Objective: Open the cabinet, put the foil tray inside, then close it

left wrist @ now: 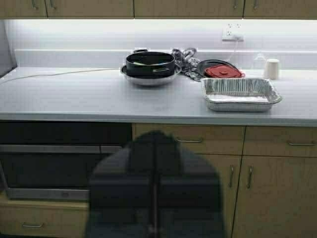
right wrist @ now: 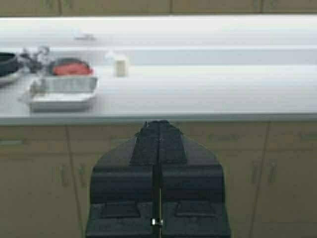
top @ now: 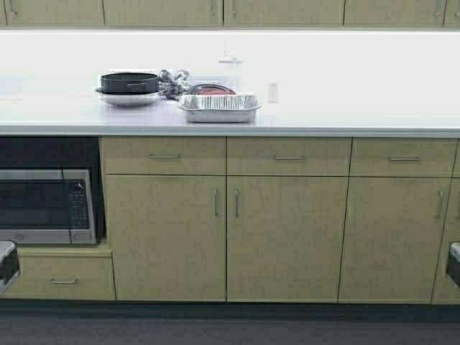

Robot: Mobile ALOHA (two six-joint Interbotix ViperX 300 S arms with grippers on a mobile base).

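well ahead of both clenched jaws, the foil tray (top: 218, 108) sits on the counter (top: 323, 115), cabinet (top: 162, 12) shut above. thin rim could crumple if squeezed hard.

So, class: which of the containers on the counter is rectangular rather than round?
The shiny silver aluminium foil tray; the black pot and its steel bowl are round.

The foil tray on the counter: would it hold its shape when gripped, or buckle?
The foil tray probably buckles if pinched: its ribbed walls look like thin foil. It looks empty, so likely light and apt to slide on the smooth counter when nudged. The rolled rim looks its stiffest hold.
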